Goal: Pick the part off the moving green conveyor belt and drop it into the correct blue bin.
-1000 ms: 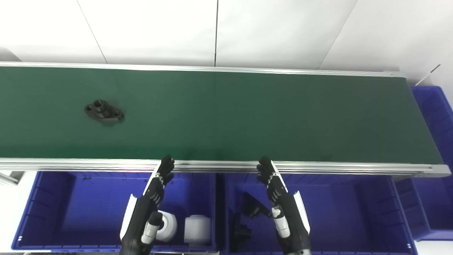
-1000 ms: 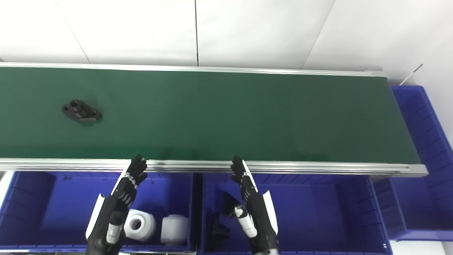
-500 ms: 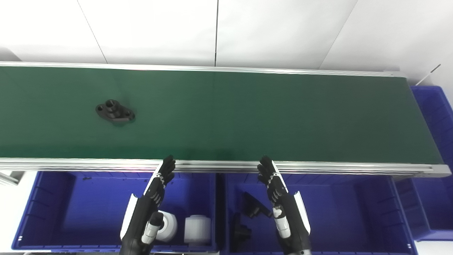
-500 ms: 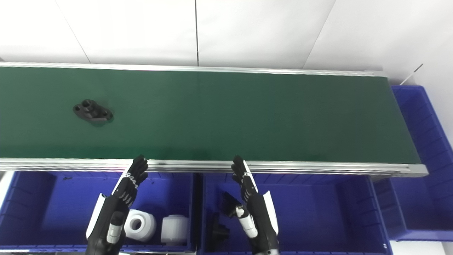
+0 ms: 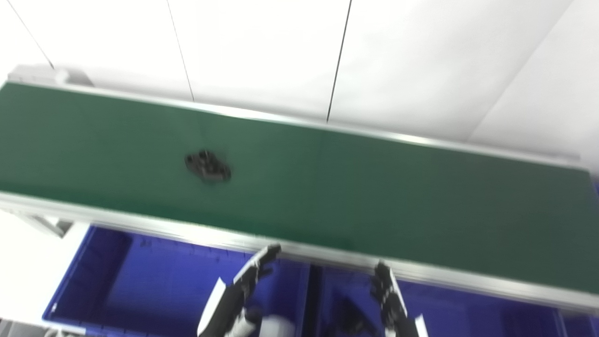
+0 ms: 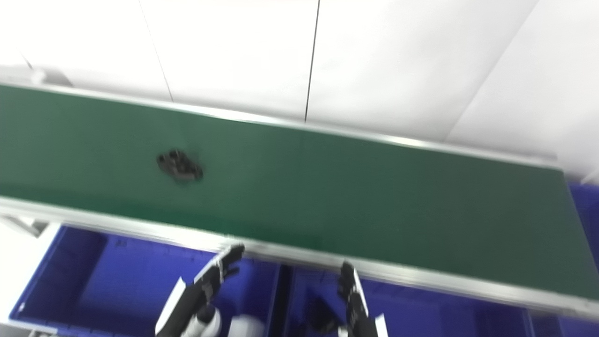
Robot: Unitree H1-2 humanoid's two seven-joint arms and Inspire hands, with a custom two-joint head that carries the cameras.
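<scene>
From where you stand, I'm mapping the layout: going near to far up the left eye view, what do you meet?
Left hand over the left blue bin → conveyor's near rail → black part on the green belt → far rail → white wall.

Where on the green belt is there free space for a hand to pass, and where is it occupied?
The conveyor belt is bare from the black part rightward to its far end, and also left of the part. Only the part occupies it. Nearer, the left hand and right hand, fingers extended, hover over the blue bins beside the rail.
</scene>
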